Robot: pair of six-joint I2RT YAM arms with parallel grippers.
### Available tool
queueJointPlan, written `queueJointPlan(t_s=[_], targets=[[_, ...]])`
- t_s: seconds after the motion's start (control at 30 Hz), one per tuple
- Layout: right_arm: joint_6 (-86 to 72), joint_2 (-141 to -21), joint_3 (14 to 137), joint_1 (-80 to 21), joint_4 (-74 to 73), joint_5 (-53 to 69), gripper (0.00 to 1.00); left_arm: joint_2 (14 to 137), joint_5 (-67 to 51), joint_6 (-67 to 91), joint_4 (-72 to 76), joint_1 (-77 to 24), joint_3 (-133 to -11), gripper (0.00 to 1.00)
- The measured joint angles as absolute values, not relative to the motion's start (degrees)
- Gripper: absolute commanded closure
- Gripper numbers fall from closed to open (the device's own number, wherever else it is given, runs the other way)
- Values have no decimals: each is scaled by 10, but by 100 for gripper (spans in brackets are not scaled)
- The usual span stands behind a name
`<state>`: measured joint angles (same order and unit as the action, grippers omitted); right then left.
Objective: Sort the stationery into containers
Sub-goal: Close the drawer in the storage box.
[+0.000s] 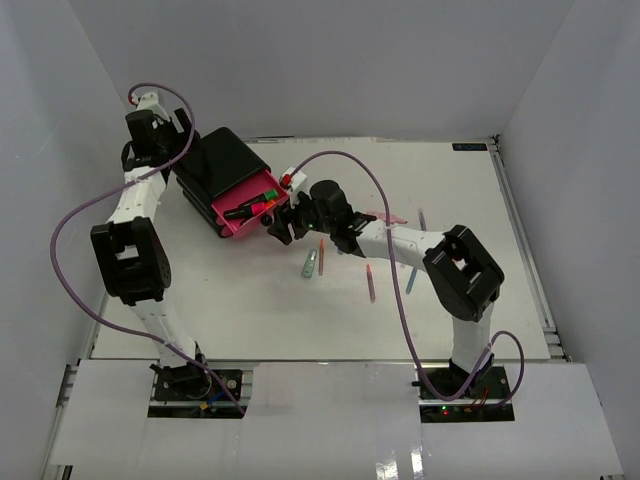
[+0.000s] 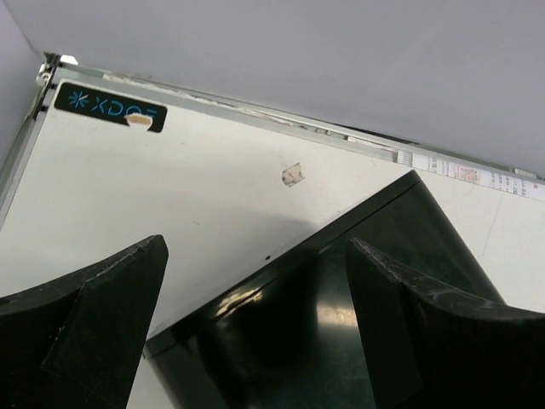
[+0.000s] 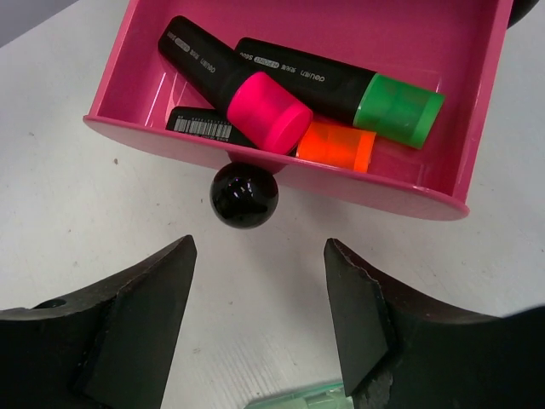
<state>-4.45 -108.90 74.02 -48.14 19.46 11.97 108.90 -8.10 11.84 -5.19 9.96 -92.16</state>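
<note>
**One drawer open, three highlighters in, seven pieces loose**

Containers: black box (image 1: 218,165) at 10 o'clock on the counter (image 1: 250,320). One pink drawer (image 3: 281,175) is pulled out toward 4 o'clock, with one black knob (image 3: 244,194) on its front. Other drawers cannot be counted from above.

In the drawer: 3 highlighters, one each with a pink cap (image 3: 268,112), a green cap (image 3: 398,109) and an orange cap (image 3: 336,145). They are touching, the pink-capped one lying across the orange-capped one.

Loose on the counter, from 3 to 5 o'clock of the drawer: 1 pale green piece (image 1: 310,262), 1 orange pen (image 1: 321,257), 1 pink pen (image 1: 371,284), 2 blue pieces (image 1: 411,280), 1 purple pen (image 1: 421,218) and 1 pale pink pen (image 1: 388,215). The right forearm (image 1: 400,243) crosses this patch.

Right claw (image 3: 260,247): jaws apart, nothing between them. It sits just short of the knob, at the drawer's 4 o'clock.

Left claw (image 2: 255,245): spread wide and holding nothing. It is above the far side of the box, and I cannot tell whether it touches.
</note>
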Motion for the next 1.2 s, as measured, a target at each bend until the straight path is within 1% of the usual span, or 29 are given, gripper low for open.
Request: queueJointPlan(t_s=[0.3, 0.53, 0.57, 0.73, 0.77, 0.97, 1.2], targets=[[-54, -1131, 781, -482, 195, 122, 41, 1121, -126, 105, -23, 99, -933, 3], [-58, -1142, 803, -485, 194, 125, 53, 1121, -157, 107, -4, 99, -919, 3], [-58, -1142, 805, -485, 194, 126, 57, 1121, -160, 107, -2, 99, -915, 3], [-59, -1142, 813, -485, 193, 126, 63, 1120, -171, 105, 17, 100, -904, 3], [-59, -1142, 815, -485, 192, 126, 66, 1120, -171, 105, 19, 100, -903, 3], [-59, -1147, 841, -485, 180, 125, 71, 1118, -177, 99, 38, 101, -890, 3], [-59, -1165, 873, -485, 170, 125, 71, 1113, -187, 89, 54, 104, -874, 3]])
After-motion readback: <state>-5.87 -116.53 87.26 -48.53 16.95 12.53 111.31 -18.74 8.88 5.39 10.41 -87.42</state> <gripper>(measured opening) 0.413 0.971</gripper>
